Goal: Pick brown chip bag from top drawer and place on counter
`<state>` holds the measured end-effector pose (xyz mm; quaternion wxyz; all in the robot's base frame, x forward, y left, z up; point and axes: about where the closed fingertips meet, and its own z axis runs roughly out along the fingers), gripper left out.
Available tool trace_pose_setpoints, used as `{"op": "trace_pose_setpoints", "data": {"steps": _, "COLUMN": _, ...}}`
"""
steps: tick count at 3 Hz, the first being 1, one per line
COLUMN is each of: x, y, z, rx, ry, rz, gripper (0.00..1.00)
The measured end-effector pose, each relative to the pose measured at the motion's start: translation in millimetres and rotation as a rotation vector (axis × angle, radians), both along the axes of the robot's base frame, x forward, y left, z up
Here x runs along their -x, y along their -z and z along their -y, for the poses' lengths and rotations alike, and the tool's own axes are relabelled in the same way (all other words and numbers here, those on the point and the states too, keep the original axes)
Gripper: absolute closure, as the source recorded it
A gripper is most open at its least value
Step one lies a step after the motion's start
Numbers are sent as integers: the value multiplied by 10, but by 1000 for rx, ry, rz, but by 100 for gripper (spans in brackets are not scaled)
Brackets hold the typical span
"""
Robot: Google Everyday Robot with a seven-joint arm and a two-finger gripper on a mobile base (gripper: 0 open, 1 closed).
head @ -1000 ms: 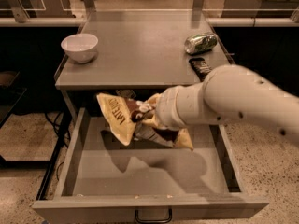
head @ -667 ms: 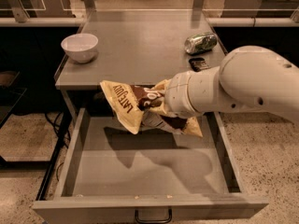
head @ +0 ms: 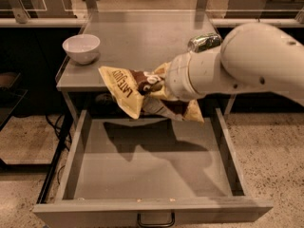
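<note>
The robot's white arm (head: 247, 61) reaches in from the right, and its gripper (head: 153, 83) sits at the near edge of the counter (head: 142, 37), just left of the arm's thick wrist. The fingers are clamped on the dark middle of the brown chip bag (head: 124, 87), which hangs in the air clear of any surface. The bag is tilted. Its cream-yellow left end with brown lettering points down and to the left, in front of the counter's near edge. Its other cream end shows below the wrist on the right, over the far part of the top drawer (head: 142, 175). The drawer is pulled wide open towards the near side. Its grey floor shows only the shadow of the bag and the arm, and a dark handle (head: 156, 220) sits in the middle of its front wall. On the counter, a white bowl (head: 81, 47) stands at the left near corner, well apart from the bag. A crushed metal can (head: 203, 42) lies on its side at the right, partly hidden behind the arm.
</note>
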<state>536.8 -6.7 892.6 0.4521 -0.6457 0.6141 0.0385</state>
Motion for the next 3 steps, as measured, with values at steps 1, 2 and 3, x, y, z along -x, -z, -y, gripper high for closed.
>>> {"op": "trace_pose_setpoints", "data": {"steps": 1, "x": -389, "y": -280, "z": -129, "rx": -17, "ry": -104, "rz": 46, "gripper": 100}}
{"op": "trace_pose_setpoints", "data": {"steps": 2, "x": -837, "y": -545, "z": -264, "rx": -57, "ry": -163, "rz": 83, "gripper": 100}}
{"op": "trace_pose_setpoints", "data": {"steps": 3, "x": -1333, "y": -726, "z": -480, "rx": -60, "ry": -207, "rz": 124, "gripper": 100}}
